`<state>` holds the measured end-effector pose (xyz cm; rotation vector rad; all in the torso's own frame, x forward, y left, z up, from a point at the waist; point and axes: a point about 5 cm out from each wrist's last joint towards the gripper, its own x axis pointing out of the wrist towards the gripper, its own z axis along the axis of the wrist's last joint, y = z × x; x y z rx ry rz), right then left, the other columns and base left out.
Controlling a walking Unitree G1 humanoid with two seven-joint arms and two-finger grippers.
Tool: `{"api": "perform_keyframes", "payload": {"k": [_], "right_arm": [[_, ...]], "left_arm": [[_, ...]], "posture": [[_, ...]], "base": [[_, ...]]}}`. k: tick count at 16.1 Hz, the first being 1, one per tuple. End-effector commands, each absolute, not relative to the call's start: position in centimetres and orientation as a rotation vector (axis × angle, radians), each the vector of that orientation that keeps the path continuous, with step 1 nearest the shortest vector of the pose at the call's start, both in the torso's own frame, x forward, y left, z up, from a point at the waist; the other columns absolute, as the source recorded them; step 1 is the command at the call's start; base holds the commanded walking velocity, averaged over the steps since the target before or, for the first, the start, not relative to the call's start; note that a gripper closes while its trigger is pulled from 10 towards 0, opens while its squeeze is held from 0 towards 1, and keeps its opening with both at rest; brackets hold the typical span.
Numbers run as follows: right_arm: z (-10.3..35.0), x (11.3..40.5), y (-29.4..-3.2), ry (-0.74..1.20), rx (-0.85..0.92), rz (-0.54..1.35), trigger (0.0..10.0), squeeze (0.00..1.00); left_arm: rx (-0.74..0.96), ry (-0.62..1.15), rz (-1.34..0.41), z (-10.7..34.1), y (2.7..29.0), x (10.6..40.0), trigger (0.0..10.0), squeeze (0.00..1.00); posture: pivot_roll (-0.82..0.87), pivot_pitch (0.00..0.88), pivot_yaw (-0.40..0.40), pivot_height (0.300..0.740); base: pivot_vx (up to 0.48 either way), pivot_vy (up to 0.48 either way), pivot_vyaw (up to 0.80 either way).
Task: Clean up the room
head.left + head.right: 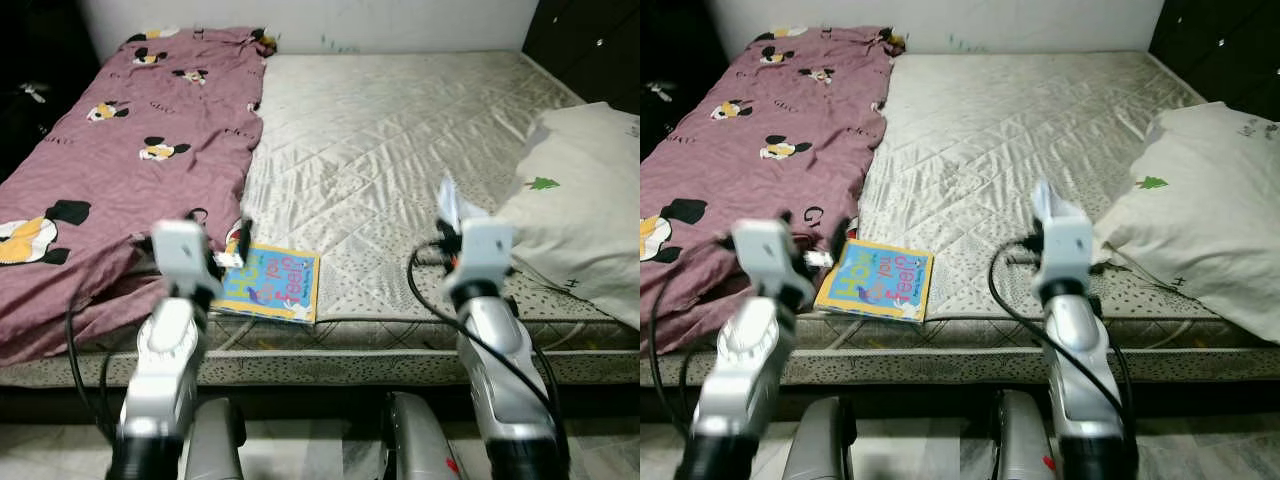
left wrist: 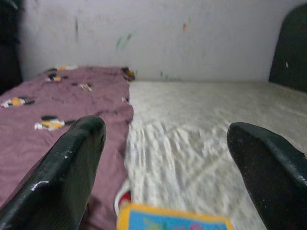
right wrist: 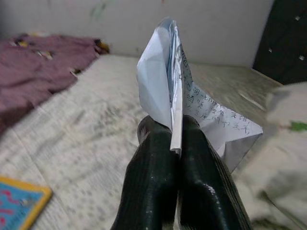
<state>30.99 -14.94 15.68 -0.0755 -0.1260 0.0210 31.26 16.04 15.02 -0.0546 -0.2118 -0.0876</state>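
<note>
The book point(image 1: 268, 284) lies just right of and beyond the open left gripper point(image 2: 168, 182); the right gripper point(image 3: 175, 143) pinches folded paper point(image 3: 192, 100).

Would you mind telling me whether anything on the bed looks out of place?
A children's book lies at the mattress's front edge beside the rumpled purple sheet, which covers just one side. The right gripper grips folded paper.
</note>
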Motion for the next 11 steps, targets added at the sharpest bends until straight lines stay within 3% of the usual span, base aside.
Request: {"api": "perform_keyframes", "payload": {"k": [1, 4, 11], "right_arm": [[15.6, 31.4, -14.8, -0.118, -0.042, 0.032, 10.0, 0.0], [16.5, 31.9, -14.7, -0.152, 0.031, 0.034, 10.0, 0.0], [17.0, 32.6, -15.0, -0.164, 0.03, 0.036, 10.0, 0.0]], "left_arm": [[-0.072, -0.21, -0.079, 14.9, 16.4, 31.9, 10.0, 0.0], [-0.068, -0.247, -0.124, 15.9, 15.6, 32.7, 10.0, 0.0], [-0.062, -0.239, -0.025, 15.0, 18.1, 32.5, 10.0, 0.0]], "posture": [[-0.01, 0.0, 0.002, 0.547], [-0.02, 0.0, -0.001, 0.552], [-0.02, 0.0, -0.011, 0.626]], "base": [[0.0, 0.0, 0.0], [0.0, 0.0, 0.0], [0.0, 0.0, 0.0]]}}
